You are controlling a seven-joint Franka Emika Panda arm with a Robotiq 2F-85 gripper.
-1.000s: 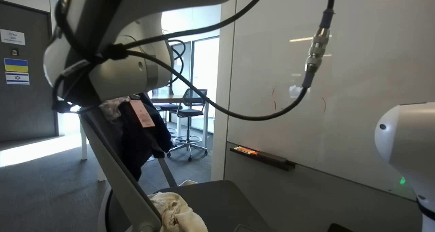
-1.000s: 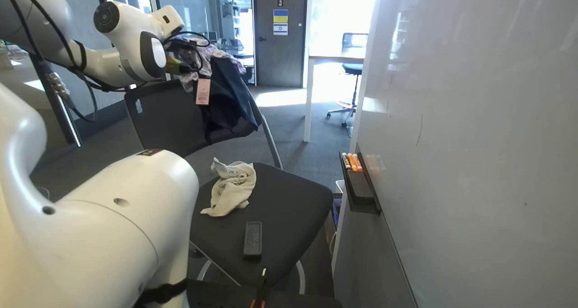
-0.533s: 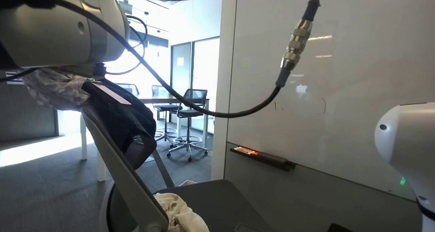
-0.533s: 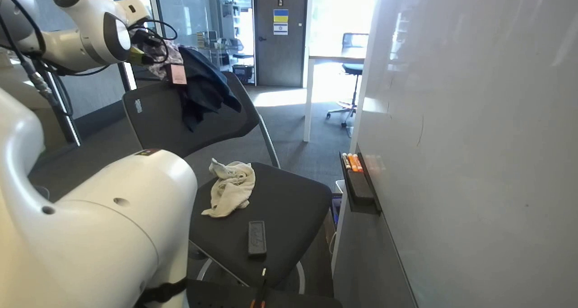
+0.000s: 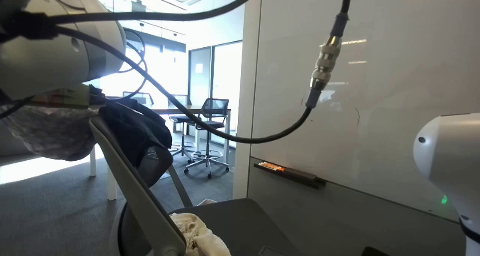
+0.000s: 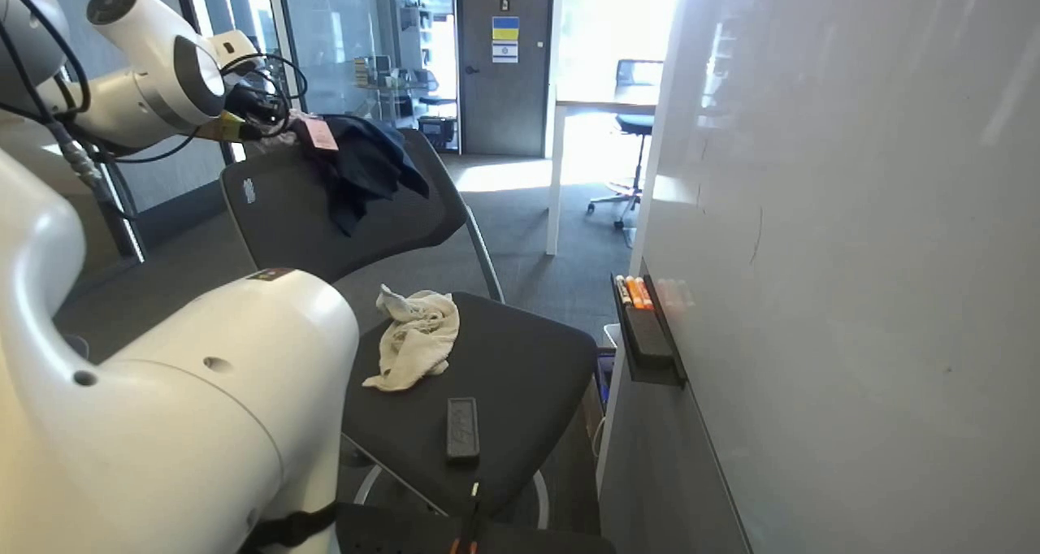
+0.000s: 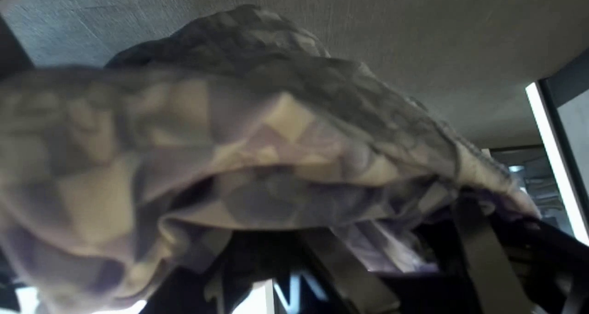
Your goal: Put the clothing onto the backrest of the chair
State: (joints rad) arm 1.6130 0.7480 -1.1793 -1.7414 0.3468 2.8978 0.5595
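The clothing, dark navy (image 6: 361, 168) with a patterned lining (image 7: 257, 120) and a pink tag (image 6: 322, 134), lies across the top of the chair's backrest (image 6: 284, 205). Its navy part hangs over the seat side, while the patterned part (image 5: 56, 132) bulges down behind the backrest. At the top edge my gripper (image 7: 395, 222) is right against the fabric. In the wrist view its two fingers stand apart, with some patterned cloth showing in the gap; the cloth covers the fingertips in part.
A cream cloth (image 6: 418, 339) and a black eraser (image 6: 462, 430) lie on the chair seat (image 6: 520, 359). A whiteboard (image 6: 845, 213) with a marker tray (image 6: 650, 335) flanks the chair. A loose arm cable (image 5: 240, 137) hangs across an exterior view. A table (image 6: 605, 103) stands farther back.
Arm and clothing have moved toward the back of the chair, left in both exterior views, then sunk lower. The patterned part now hangs farther down behind the backrest, and the tag has tilted.
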